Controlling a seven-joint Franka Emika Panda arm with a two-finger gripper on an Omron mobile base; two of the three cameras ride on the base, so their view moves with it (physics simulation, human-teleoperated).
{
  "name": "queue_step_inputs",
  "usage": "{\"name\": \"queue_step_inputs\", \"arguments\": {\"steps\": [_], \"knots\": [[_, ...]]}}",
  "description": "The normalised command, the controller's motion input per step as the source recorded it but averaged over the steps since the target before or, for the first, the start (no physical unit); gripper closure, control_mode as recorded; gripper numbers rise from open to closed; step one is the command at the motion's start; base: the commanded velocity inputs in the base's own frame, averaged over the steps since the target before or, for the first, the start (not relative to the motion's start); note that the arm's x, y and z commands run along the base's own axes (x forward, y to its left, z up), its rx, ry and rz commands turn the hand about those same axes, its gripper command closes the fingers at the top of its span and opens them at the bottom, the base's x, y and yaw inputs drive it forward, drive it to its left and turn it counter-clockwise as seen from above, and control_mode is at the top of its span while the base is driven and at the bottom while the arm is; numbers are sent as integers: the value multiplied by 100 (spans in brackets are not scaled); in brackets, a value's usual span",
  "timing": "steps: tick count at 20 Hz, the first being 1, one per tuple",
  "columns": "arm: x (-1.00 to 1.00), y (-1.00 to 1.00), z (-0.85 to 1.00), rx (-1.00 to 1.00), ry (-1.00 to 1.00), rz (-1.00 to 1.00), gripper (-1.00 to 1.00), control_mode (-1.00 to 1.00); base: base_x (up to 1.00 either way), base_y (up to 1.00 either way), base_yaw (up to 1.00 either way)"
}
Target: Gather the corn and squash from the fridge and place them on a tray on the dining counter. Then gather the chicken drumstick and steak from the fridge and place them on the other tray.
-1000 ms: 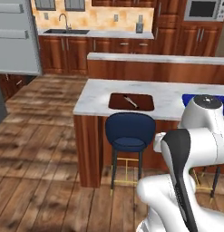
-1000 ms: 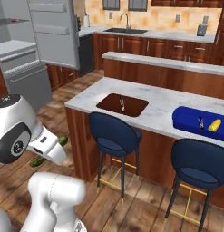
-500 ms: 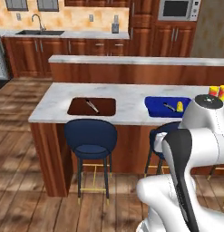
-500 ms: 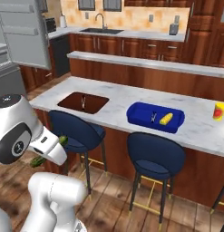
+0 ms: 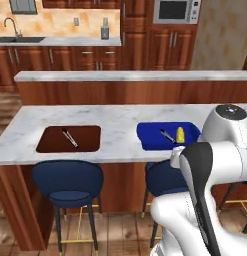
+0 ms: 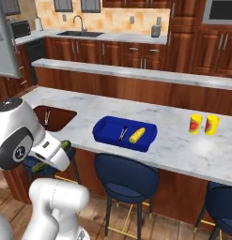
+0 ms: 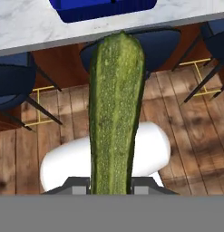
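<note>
A long green squash [image 7: 115, 113] stands between the fingers of my gripper [image 7: 111, 186], which is shut on it. In the right base view the squash [image 6: 65, 146] pokes out from behind my arm, low and in front of the counter. On the marble dining counter [image 6: 178, 145] lies a blue tray [image 6: 103, 134] holding a yellow corn cob [image 6: 137, 135] and a small utensil. From the left base camera the blue tray [image 5: 149, 139] and the corn [image 5: 180, 134] lie just beyond my arm. A brown tray [image 5: 49, 146] with a utensil lies further left.
Blue stools [image 6: 124, 171] [image 5: 67, 183] stand under the counter's near edge. Two yellow and red cups [image 6: 196, 123] stand on the counter to the right of the blue tray. A raised ledge [image 5: 120, 76] runs behind the counter, with cabinets and a sink at the back wall.
The base has driven rightwards along the counter, so both base views shifted: the blue tray is now in front of me and the fridge has left the left base view. The squash stays held.
</note>
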Motion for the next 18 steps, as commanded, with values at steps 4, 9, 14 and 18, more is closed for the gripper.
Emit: {"name": "queue_step_inputs", "arguments": {"steps": [4,9,14,18], "knots": [[0,0,0,0,0,0,100,100,85,-16,-22],[0,0,0,0,0,0,100,100,74,-19,-23],[20,-8,0,2,0,-3,100,-100,71,-24,-14],[100,-37,-2,9,5,-7,100,-100,0,0,0]]}}
